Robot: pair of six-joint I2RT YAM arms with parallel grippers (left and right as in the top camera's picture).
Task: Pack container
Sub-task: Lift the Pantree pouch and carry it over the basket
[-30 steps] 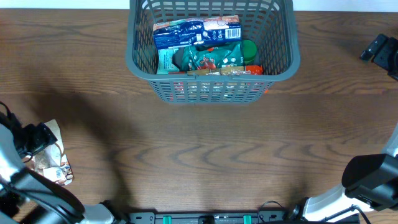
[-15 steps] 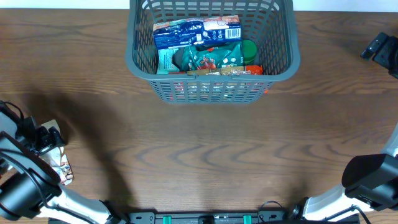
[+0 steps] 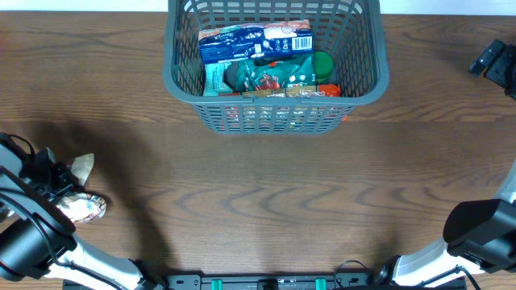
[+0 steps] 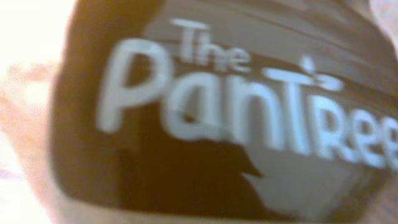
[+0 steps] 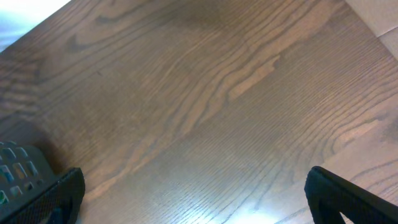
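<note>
clenched on the snack bag (image 3: 81, 208) with the left pincer (image 3: 50, 176), lower left of frame; released and bare at the right pincer (image 5: 199, 186). hold tight, lift high over the rim of the container (image 3: 274, 117) at top middle, then drop onto the packs (image 3: 266, 72).

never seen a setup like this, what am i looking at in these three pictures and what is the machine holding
These are two robot arms at a wooden table, each ending in a two-finger gripper. The wide picture looks straight down from above; the other two come from small cameras on the wrists. At the far edge stands a grey basket, already holding several grocery packs. At the lower left, the left gripper looks pinched on a pale packet; its wrist camera is so close that the packet's blurred label fills the picture. The right gripper sits at the upper right, open and empty; its camera shows its two fingers wide apart over the wood.
</note>
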